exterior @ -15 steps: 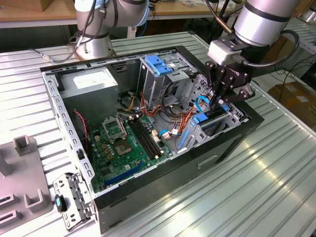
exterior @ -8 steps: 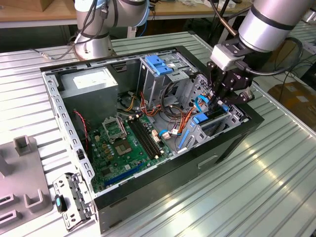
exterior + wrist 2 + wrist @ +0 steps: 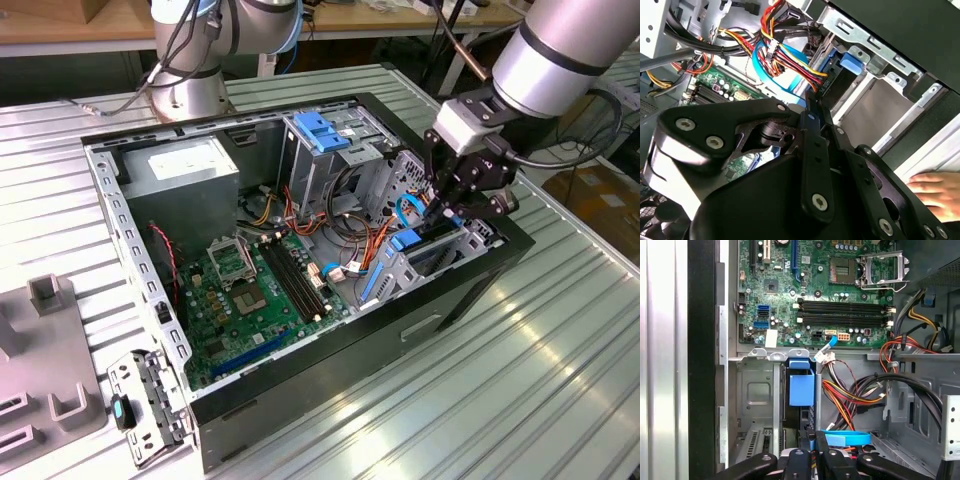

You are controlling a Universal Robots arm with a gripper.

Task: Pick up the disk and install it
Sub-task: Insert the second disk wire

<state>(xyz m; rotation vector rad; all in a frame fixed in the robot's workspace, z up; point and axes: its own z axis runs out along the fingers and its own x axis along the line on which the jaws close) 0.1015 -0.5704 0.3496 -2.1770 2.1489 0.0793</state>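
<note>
Apparently the claw [image 3: 447, 207] was lowered into the bay [image 3: 425, 262] at the case's [image 3: 480, 275] front corner, perhaps pinching the disk [image 3: 802, 385] edge-on, blue rail uppermost. Cables [image 3: 850, 395] lay just beside; the rails were best kept square to the bay and pressed in slowly.

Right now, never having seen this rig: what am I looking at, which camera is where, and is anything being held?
A robot arm is working inside an open computer case on a ribbed metal table. The exterior view looks from off the arm; both wrist views ride on the arm. Its black gripper sits over the drive bay at the case's front corner, beside a blue plastic tab and cables. The green motherboard lies on the case floor. A person's hand rests nearby. Whether the gripper holds the disk can't be told.
</note>
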